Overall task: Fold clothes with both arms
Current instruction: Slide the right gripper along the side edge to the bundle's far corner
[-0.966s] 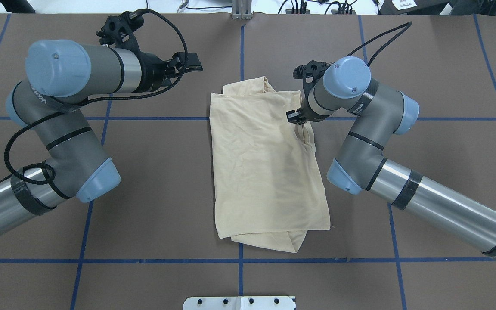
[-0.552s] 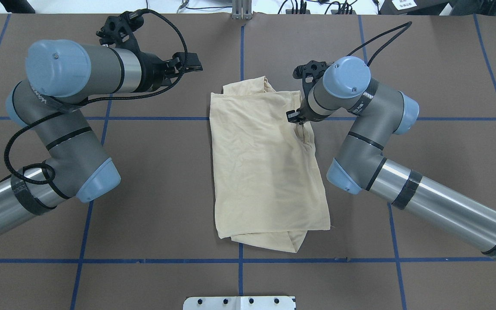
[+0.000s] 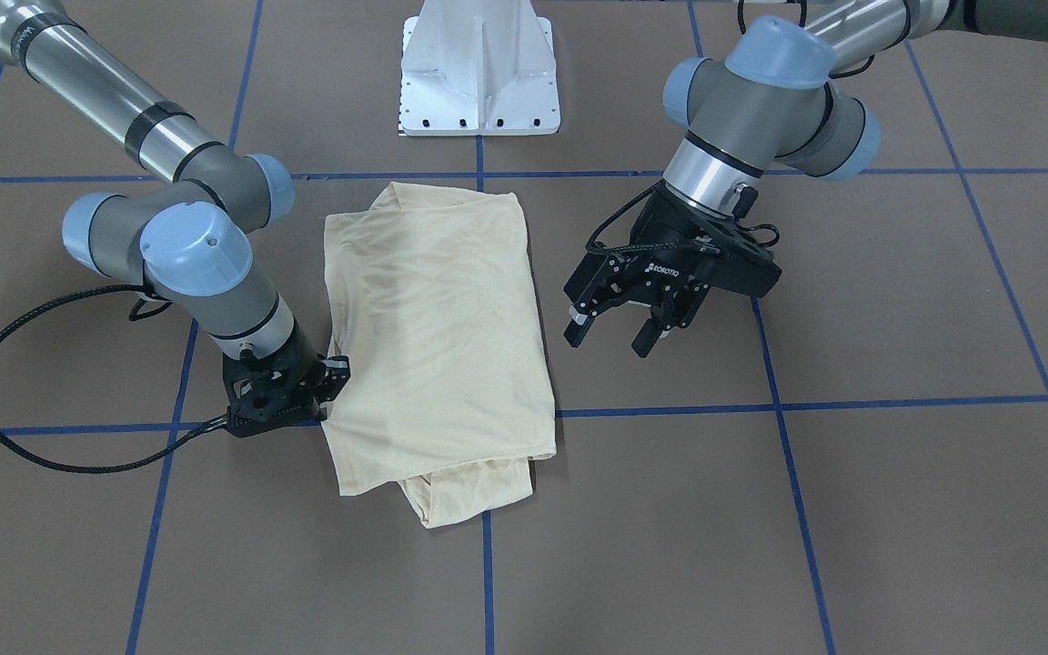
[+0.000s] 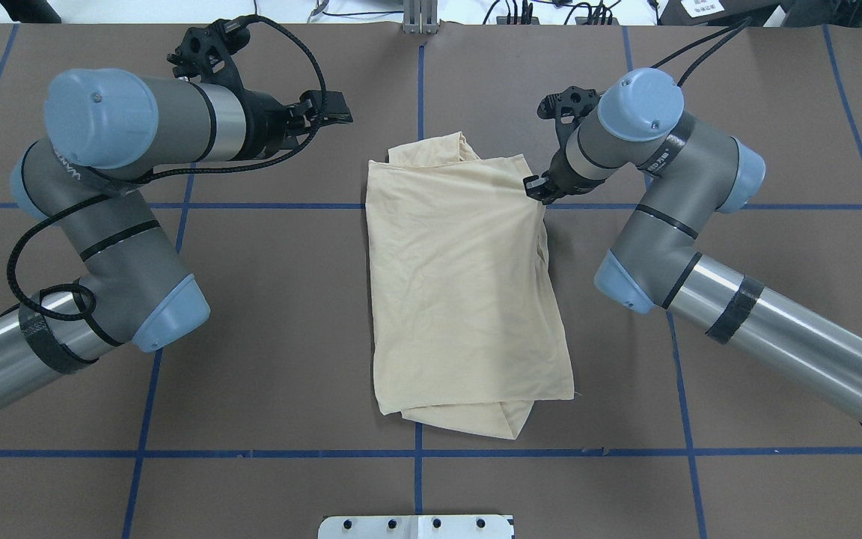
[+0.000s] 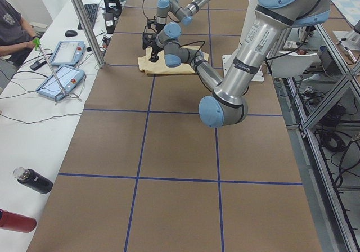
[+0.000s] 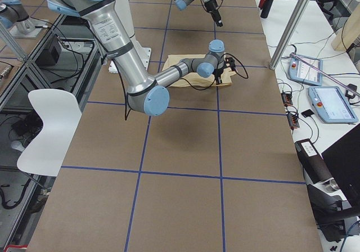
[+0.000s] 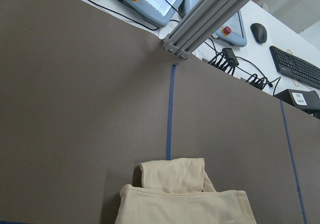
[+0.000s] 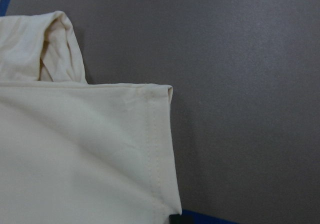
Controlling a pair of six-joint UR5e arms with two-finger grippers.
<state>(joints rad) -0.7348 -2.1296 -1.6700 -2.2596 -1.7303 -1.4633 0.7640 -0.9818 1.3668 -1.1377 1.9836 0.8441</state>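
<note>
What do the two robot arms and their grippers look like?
The left arm and the right arm are silver and grey jointed tubes with light-blue joint caps and black tape bands. Each has a black cable and a black gripper with two jaws; the left gripper bears white lettering.

Flat in the middle of the table (image 4: 289,374), the folded T-shirt (image 4: 461,284). Against the T-shirt's far right corner, the right gripper (image 4: 536,189). On the T-shirt's left, apart from it, the left gripper (image 3: 609,341). Beyond the T-shirt's near end, the pedestal base (image 3: 478,82).
</note>
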